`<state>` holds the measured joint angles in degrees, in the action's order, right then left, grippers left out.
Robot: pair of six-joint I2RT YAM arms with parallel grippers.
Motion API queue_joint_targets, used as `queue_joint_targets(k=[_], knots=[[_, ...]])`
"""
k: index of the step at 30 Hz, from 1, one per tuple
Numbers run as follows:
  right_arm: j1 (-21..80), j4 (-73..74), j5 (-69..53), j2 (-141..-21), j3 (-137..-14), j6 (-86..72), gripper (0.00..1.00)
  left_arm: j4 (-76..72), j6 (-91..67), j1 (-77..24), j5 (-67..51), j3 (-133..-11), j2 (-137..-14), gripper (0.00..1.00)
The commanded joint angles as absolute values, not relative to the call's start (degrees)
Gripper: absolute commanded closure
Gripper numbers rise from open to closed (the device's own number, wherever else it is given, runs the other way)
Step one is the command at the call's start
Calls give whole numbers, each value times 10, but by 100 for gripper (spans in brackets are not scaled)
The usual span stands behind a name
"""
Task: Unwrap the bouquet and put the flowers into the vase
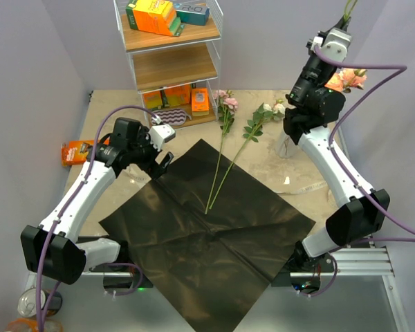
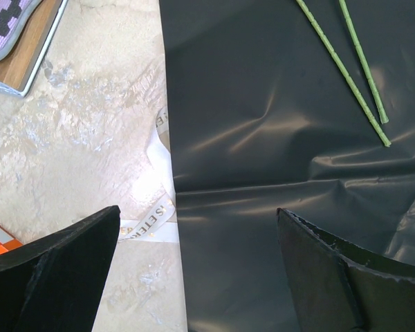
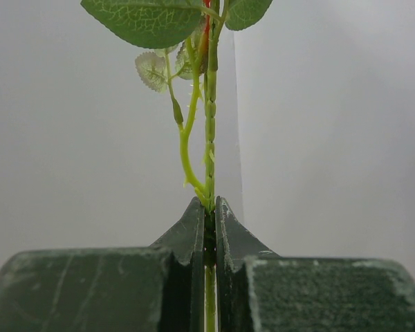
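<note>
Looking down from above, the black paper [image 1: 207,235] lay flat on the tabletop [image 1: 117,117], a pink rose [image 1: 228,103] and a cream rose [image 1: 268,109] resting across its far corner. The vase [image 1: 285,146] stood beside the right arm, whose right pincer [image 1: 340,29] was raised near the peach roses [image 1: 347,79]. At the left wrist, the left pincer [image 2: 197,216] gaped wide and empty over the paper's edge, with the pale ribbon [image 2: 155,207] just beside it. At the right wrist, the pincer was clamped on a green stem [image 3: 209,138].
</note>
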<state>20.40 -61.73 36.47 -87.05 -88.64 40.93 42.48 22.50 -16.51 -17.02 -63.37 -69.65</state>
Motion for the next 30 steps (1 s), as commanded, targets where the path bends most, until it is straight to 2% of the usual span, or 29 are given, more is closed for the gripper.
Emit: queue_joint_targets(k=[1,12,22,26,30], knots=[[191,-653,353,-876,-889,396,100,410,224,-163,-181,-632,-691,1],[181,-652,383,-907,-887,388,100,416,234,-163,-179,-630,-681,1],[181,-643,410,-892,-817,381,100,427,240,-163,-172,-644,-669,1],[184,-572,453,-878,-808,342,100,431,240,-163,-173,-646,-660,1],[191,-415,522,-865,-829,288,98,433,238,-163,-175,-651,-657,1]])
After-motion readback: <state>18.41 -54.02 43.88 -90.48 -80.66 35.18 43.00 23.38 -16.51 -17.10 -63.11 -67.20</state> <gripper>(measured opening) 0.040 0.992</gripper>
